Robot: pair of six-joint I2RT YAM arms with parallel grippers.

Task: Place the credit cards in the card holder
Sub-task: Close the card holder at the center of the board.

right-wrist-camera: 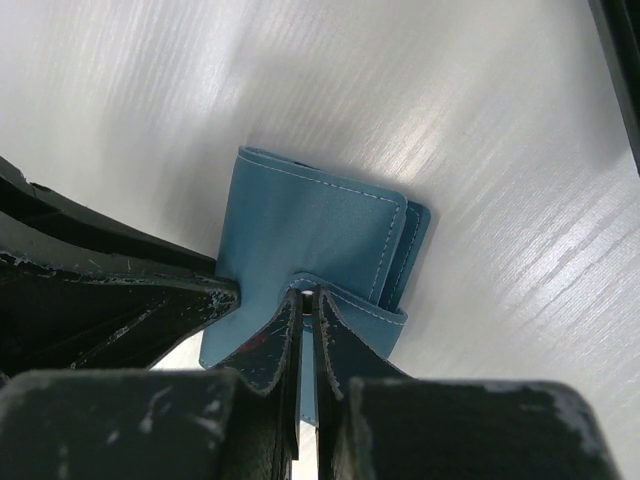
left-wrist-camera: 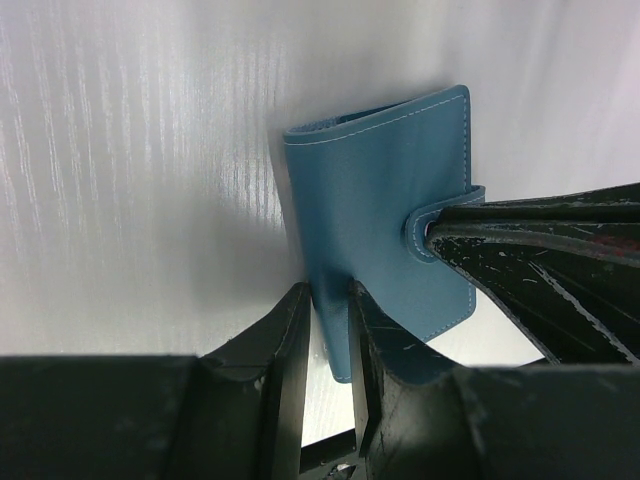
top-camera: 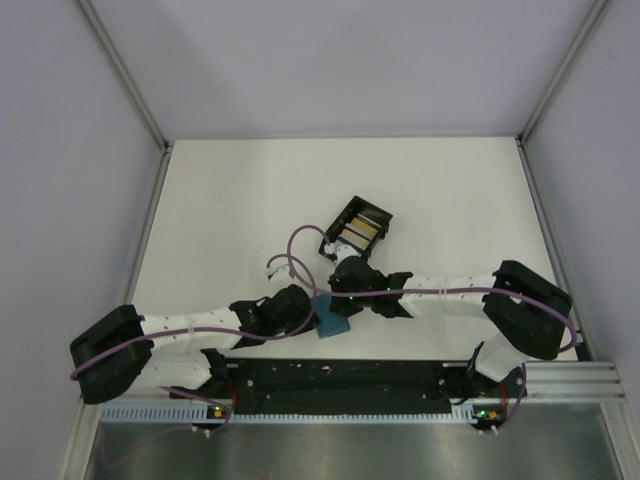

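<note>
Right gripper (right-wrist-camera: 306,298), pinched tight on the clasp tab (right-wrist-camera: 365,310) of the card holder (right-wrist-camera: 300,225), should peel it straight off while the left gripper (left-wrist-camera: 328,292), clamped on the cover's edge at the worktop's (right-wrist-camera: 150,100) near side, holds firm.

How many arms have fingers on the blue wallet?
2. The left arm's fingers pinch the wallet's left edge; the right arm's fingers are shut on its strap.

The card holder (left-wrist-camera: 385,210), a teal-blue wallet with pale stitching, is folded shut. My left gripper (left-wrist-camera: 328,330) pinches its left edge and my right gripper (right-wrist-camera: 308,320) clamps its strap tab. The credit cards (top-camera: 362,231), orange-yellow and silver, lie in the black tray (top-camera: 340,222) just beyond.
</note>
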